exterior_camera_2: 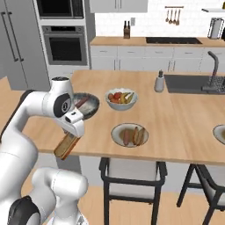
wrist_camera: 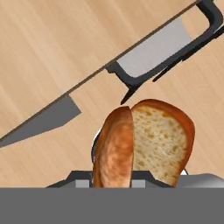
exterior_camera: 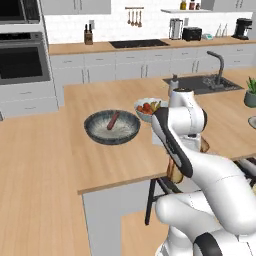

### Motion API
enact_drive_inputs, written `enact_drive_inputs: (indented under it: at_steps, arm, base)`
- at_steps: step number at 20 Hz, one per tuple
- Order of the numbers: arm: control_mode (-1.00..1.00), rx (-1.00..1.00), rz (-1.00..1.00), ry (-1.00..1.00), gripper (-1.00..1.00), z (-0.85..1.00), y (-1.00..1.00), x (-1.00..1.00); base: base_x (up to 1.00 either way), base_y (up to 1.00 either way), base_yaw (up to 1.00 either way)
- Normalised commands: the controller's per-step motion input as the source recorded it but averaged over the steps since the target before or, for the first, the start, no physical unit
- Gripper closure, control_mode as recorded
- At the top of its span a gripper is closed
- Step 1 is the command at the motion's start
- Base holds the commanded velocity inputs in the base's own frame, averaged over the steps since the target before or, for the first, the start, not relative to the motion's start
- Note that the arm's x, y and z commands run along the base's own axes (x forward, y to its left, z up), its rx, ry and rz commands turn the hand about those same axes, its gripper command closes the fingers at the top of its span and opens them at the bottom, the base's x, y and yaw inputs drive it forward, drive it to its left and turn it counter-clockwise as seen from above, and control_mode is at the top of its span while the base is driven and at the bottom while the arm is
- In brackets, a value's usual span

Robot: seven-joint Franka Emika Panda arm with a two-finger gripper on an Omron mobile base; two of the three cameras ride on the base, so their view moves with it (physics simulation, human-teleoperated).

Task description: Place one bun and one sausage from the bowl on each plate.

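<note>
The dark ribbed bowl (exterior_camera: 112,128) sits on the island counter with one reddish sausage (exterior_camera: 113,120) lying in it. My gripper (exterior_camera_2: 69,139) hangs beyond the counter's front edge, shut on a split bun (exterior_camera_2: 66,147). In the hand view the bun (wrist_camera: 142,144) stands up in front between the fingertips. One plate (exterior_camera_2: 117,139) on the counter to the right of the gripper holds a sausage (exterior_camera_2: 126,136) and a bun (exterior_camera_2: 139,136). The second plate (exterior_camera_2: 219,133) lies at the far right edge, partly cut off.
A white bowl of fruit (exterior_camera_2: 121,98) stands behind the filled plate. A soap dispenser (exterior_camera_2: 159,81) and sink (exterior_camera_2: 193,83) lie at the back right. Black stools (exterior_camera_2: 132,176) with grey seats stand under the counter edge, one seat (wrist_camera: 153,48) below the gripper.
</note>
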Motion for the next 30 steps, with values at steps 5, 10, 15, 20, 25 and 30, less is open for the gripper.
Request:
enact_drive_inputs:
  at_steps: [5, 10, 15, 20, 25, 30]
  arm:
    - [1.00, 0.00, 0.00, 0.00, 1.00, 0.00, 0.00, 0.00]
    - [1.00, 0.00, 0.00, 0.00, 1.00, 0.00, 0.00, 0.00]
    - [1.00, 0.00, 0.00, 0.00, 1.00, 0.00, 0.00, 0.00]
    - [1.00, 0.00, 0.00, 0.00, 1.00, 0.00, 0.00, 0.00]
    - [1.00, 0.00, 0.00, 0.00, 1.00, 0.00, 0.00, 0.00]
    - [1.00, 0.00, 0.00, 0.00, 1.00, 0.00, 0.00, 0.00]
  base:
    - [0.00, -1.00, 0.00]
    - [0.00, -1.00, 0.00]
    - [0.00, -1.00, 0.00]
    - [0.01, -1.00, 0.01]
    - [0.20, -1.00, 0.02]
    - [0.28, -0.34, 0.02]
